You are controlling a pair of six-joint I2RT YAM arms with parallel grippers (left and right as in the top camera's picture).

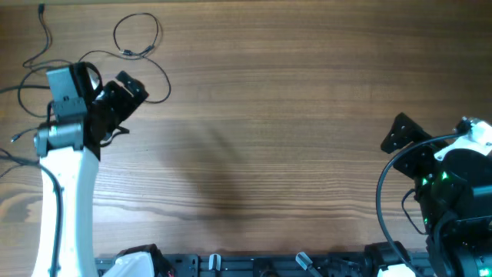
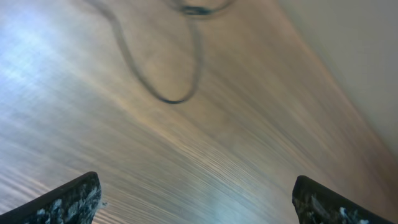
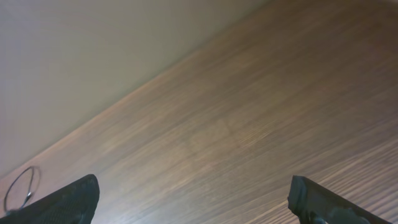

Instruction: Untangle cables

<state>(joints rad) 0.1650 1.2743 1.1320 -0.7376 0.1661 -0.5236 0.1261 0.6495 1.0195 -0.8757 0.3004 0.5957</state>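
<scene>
- Where they lie loose at the far left corner of the counter, the cables form thin black loops.
- One loop curls just beside the left gripper, which is spread wide and empty.
- The right gripper is spread and empty too, well apart from the cables.

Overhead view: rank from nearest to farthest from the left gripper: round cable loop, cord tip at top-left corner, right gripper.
1. round cable loop, just ahead of the left gripper.
2. cord tip, top-left corner of the view.
3. right gripper, at the view's right edge.
</scene>
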